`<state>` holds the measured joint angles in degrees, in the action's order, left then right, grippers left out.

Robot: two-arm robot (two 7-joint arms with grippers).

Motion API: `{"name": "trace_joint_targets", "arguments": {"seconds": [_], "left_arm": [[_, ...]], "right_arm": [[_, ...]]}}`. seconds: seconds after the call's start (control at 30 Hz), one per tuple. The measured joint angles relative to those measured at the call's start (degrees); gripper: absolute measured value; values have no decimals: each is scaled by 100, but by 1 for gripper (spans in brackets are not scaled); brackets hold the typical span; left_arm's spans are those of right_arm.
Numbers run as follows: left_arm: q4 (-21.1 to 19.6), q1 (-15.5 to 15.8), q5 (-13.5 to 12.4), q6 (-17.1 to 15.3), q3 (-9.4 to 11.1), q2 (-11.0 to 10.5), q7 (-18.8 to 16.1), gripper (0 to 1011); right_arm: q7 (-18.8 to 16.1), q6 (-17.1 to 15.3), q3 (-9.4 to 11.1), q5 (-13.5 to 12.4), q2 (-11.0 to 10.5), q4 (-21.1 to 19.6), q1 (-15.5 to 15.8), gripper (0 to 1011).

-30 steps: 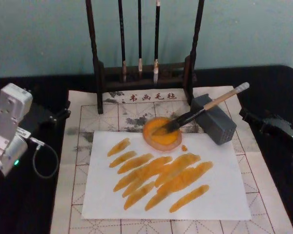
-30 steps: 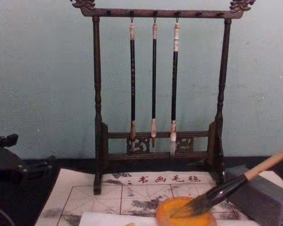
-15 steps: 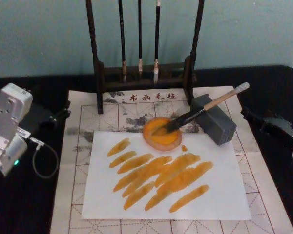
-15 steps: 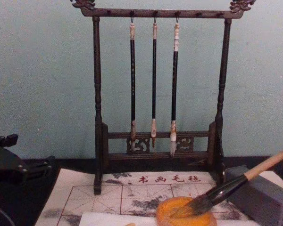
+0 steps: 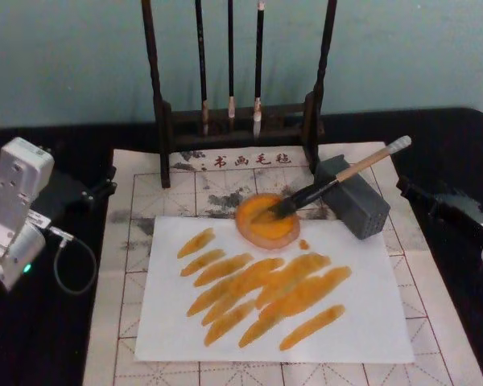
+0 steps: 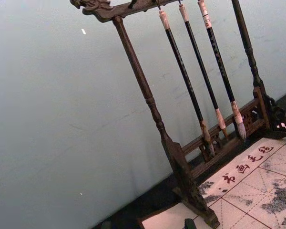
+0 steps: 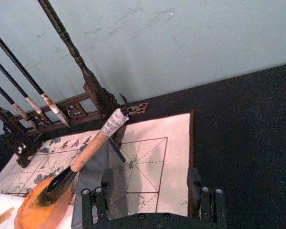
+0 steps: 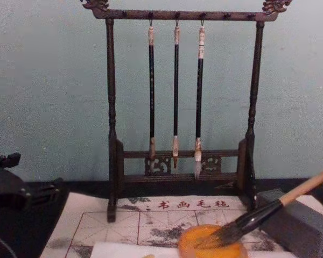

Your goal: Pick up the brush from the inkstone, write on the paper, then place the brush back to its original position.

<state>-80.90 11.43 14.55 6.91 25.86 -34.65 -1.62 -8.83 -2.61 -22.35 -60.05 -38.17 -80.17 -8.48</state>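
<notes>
The brush [image 5: 338, 178] lies at a slant, its dark tuft in the orange-filled inkstone [image 5: 262, 235] and its pale handle propped on a grey block [image 5: 358, 205]. In front of the inkstone lies the white paper [image 5: 362, 322], covered with several orange strokes. My right gripper [image 5: 409, 191] hovers to the right of the block, apart from the brush. In the right wrist view the right gripper [image 7: 150, 202] is open, fingers wide with nothing between them, and the brush [image 7: 93, 145] lies beyond them. My left gripper [image 5: 105, 189] stays at the mat's left edge, away from everything.
A dark wooden rack [image 5: 233, 121] with three thin hanging brushes [image 8: 175, 97] stands at the back of the beige grid mat [image 5: 125, 265]. Black tabletop flanks the mat on both sides. A cable loops beside the left arm [image 5: 72, 265].
The right gripper has edged slightly back to the right. Brush, inkstone, paper and left arm have not moved.
</notes>
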Motion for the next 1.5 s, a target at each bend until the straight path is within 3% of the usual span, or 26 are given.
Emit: {"name": "trace_joint_targets", "arguments": {"seconds": [1.5], "left_arm": [[0,0,0,0,0,0,0,1001]], "right_arm": [[-4,-4,-5,-4,-8,-6,0,1000]]}}
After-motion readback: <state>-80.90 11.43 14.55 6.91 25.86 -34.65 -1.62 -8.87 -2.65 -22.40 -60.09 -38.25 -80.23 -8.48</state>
